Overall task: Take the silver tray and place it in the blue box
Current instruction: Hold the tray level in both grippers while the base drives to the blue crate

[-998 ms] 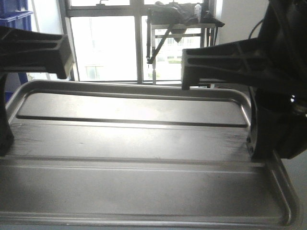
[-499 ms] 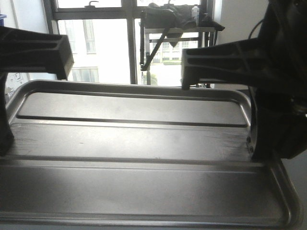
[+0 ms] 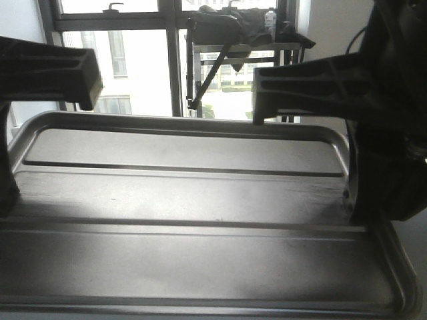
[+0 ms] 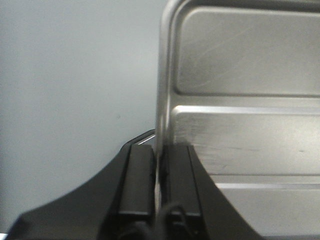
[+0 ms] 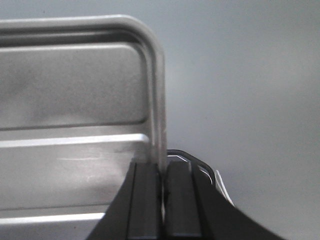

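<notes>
The silver tray (image 3: 200,200) with two long ridge lines fills the front view, held level and lifted. My left gripper (image 3: 8,173) is shut on its left rim and my right gripper (image 3: 350,193) is shut on its right rim. In the left wrist view the pads (image 4: 142,175) of the left gripper (image 4: 159,150) pinch the tray's (image 4: 240,125) rolled rim. In the right wrist view the right gripper (image 5: 162,167) pinches the tray's (image 5: 70,100) rim the same way. The blue box is out of view.
Behind the tray are large windows (image 3: 133,60) and a metal rack (image 3: 233,47) with dark items on top. A white wall (image 3: 327,27) is at the upper right. Plain grey floor (image 4: 75,75) lies below the tray in both wrist views.
The window frame and rack behind have slid to the left in the front view, and a blue item at top left has left the view. The tray and both grippers keep their places in the picture.
</notes>
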